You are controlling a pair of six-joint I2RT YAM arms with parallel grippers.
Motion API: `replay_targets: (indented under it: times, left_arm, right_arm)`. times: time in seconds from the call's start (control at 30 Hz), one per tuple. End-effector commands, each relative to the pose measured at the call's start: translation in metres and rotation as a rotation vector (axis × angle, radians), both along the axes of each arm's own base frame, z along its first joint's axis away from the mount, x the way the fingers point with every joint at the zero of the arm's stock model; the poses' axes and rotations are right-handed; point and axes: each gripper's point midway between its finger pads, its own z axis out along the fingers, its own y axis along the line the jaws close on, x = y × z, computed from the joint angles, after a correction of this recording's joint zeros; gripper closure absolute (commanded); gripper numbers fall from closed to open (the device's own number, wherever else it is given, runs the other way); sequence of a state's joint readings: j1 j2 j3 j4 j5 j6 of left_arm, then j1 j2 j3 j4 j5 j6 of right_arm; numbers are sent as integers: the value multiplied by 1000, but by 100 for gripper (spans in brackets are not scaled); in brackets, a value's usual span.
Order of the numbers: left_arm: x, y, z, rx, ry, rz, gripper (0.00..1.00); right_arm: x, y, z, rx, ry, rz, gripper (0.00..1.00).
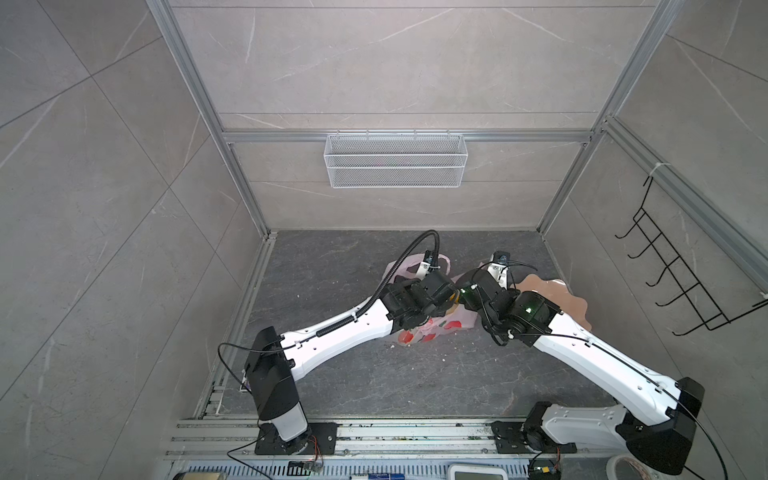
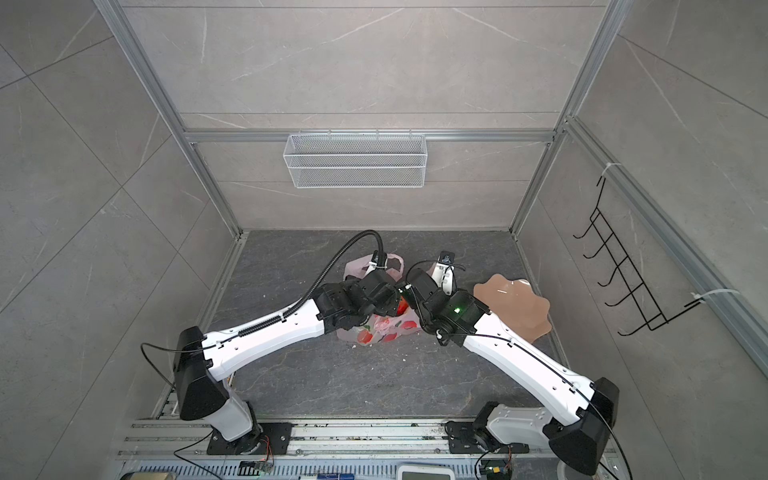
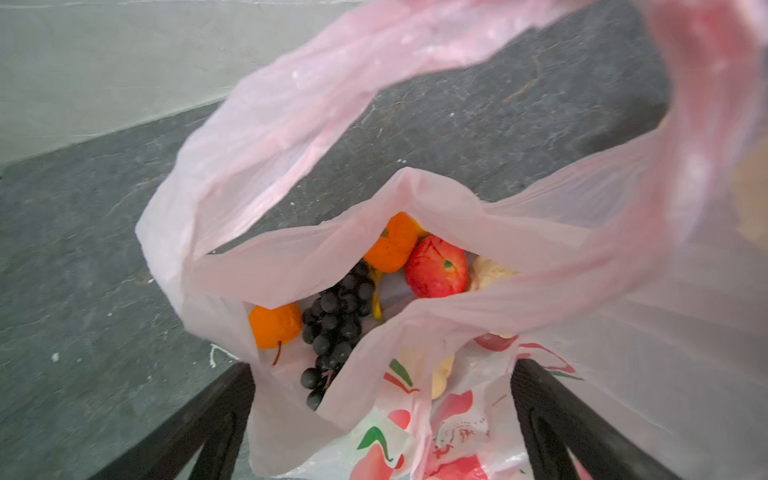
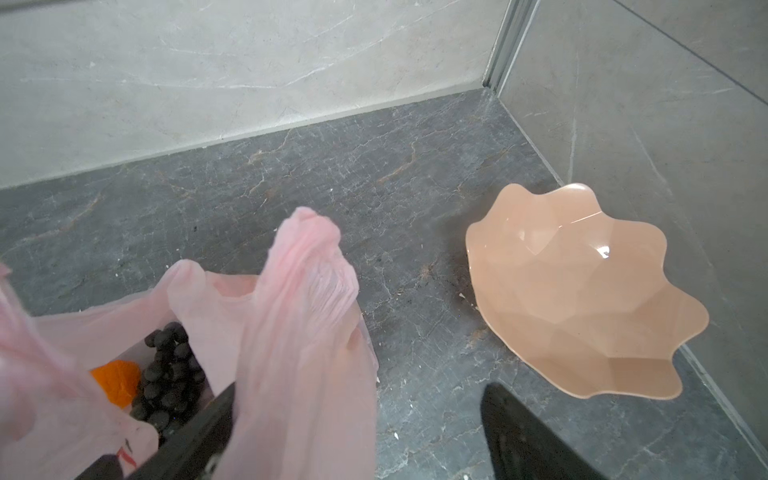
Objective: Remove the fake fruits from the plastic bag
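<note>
Black fingers [image 3: 216, 419] of the left gripper [image 3: 382, 365] sit closest in the left wrist view. They are spread wide on either side of the plastic bag's [image 3: 291, 266] printed wall and clamp nothing. The right gripper [image 4: 361, 390] is also spread wide in its wrist view. One crumpled loop handle [image 4: 303, 291] of the bag stands between its jaws, and neither jaw looks pressed onto it. In both top views the bag [image 2: 374, 328] lies just below the middle of the frame, under the two wrists that meet over it. The peach scalloped plate [image 2: 515, 307] lies to its right, near it but apart. The bag's mouth gapes, and every one of the fake fruits that shows is inside it: two oranges [image 3: 275, 324] [image 3: 392, 243], the dark grape bunch [image 3: 336, 328] between them, a red apple [image 3: 435, 267], a beige lump [image 3: 490, 272] beside it and a sliver of yellow banana [image 3: 376, 299]. No fruit rests on the plate or on the dark stone floor [image 4: 374, 166]. As I judge it, the task has hardly begun. The bag is open enough to reach into, but all the lifting out is left to do, and whether more pieces hide under the film cannot be told.
</note>
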State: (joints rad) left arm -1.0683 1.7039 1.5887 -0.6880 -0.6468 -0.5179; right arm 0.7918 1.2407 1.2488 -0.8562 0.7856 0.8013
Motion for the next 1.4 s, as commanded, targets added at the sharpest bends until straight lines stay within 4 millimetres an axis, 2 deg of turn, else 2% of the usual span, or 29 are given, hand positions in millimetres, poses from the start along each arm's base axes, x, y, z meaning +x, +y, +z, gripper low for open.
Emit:
replay_targets:
  times: [0.0, 0.2, 0.43, 0.53, 0.63, 0.77, 0.83, 0.97, 1.03, 1.1, 1.2, 1.3, 1.37]
  left_arm:
    - [13, 15, 14, 34, -58, 120, 0]
    - [19, 22, 7, 65, -58, 172, 4]
    - [27, 54, 3, 4, -57, 249, 19]
    - [30, 67, -1, -61, -44, 268, 32]
    - [31, 71, -8, -140, -24, 245, 52]
    - [33, 77, -15, -241, -4, 225, 77]
    - [33, 80, -20, -286, 3, 217, 86]
    - [36, 100, -29, -391, 3, 250, 96]
    - [42, 102, -32, -464, 47, 226, 100]
    - [51, 98, -27, -496, 62, 187, 100]
    - [69, 85, 1, -478, 10, 114, 100]
    - [94, 82, 35, -501, -47, 85, 100]
    - [106, 87, 59, -544, -90, 80, 100]
  right_arm:
    - [-4, -1, -6, 5, -3, -9, 11]
    - [-8, -5, -15, 18, 3, -19, 10]
    - [-10, -9, -20, 12, 8, -30, 10]
    - [-9, -10, -24, 11, 18, -33, 10]
    - [-7, -8, -30, 26, 35, -24, 13]
    - [-1, -1, -42, 96, 70, 11, 24]
    - [3, 0, -48, 138, 95, 22, 33]
    - [9, 2, -58, 248, 130, 56, 60]
    - [13, 7, -60, 305, 139, 80, 73]
    - [17, 15, -57, 356, 141, 113, 82]
    - [26, 24, -47, 405, 133, 142, 93]
    - [39, 22, -25, 438, 86, 141, 99]
    - [45, 18, -3, 445, 32, 139, 100]
